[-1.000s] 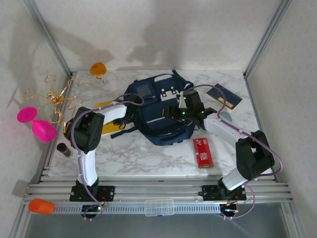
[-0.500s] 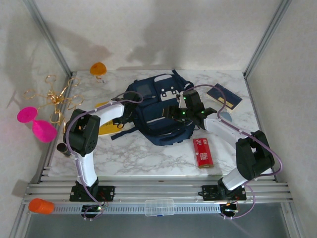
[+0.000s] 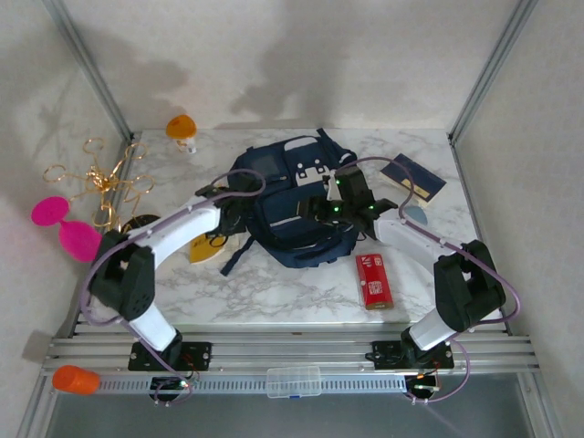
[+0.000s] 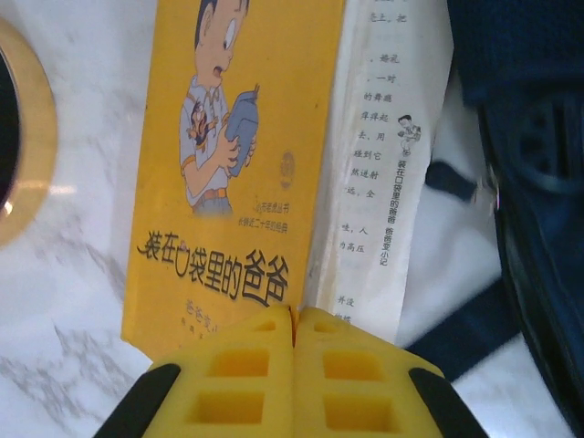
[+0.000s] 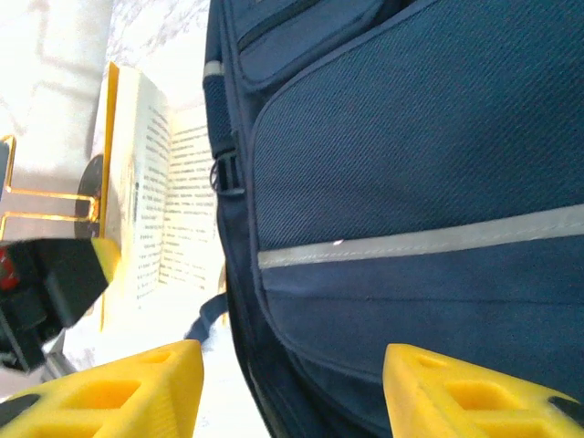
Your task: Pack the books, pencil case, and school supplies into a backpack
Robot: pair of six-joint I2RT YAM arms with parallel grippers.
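The yellow book (image 4: 228,164) lies at the backpack's (image 3: 292,210) 8 o'clock, tight against its side. It is a thin paperback with the cover sprung open off a printed page. I judge it light and floppy: lifted by the cover alone it will sag and fan, and the glossy cover may slip. My left hand (image 4: 294,315) has its fingers pressed together with no gap, and the cover's near edge runs right into the seam. I read that as a pinch on the cover, and a grip nearer the spine, through all the pages, would carry it stiffer. The backpack is soft navy fabric in the middle of the desk (image 3: 274,292), so its mouth will fold unless it is held. My right hand (image 5: 292,356) hangs over the front panel by the pale stripe with its fingers spread wide and nothing between them. From these views I cannot tell whether the main compartment is unzipped. A black-and-gold disc (image 3: 141,224) sits at the book's 9 o'clock, and a loose strap trails at 5 o'clock where it could snag. The red box (image 3: 374,280) lies at the backpack's 4 o'clock, the pencil case (image 3: 416,214) at 3 o'clock beside my right arm, and the navy book (image 3: 412,178) at 2 o'clock. The freest room is at 6 o'clock.
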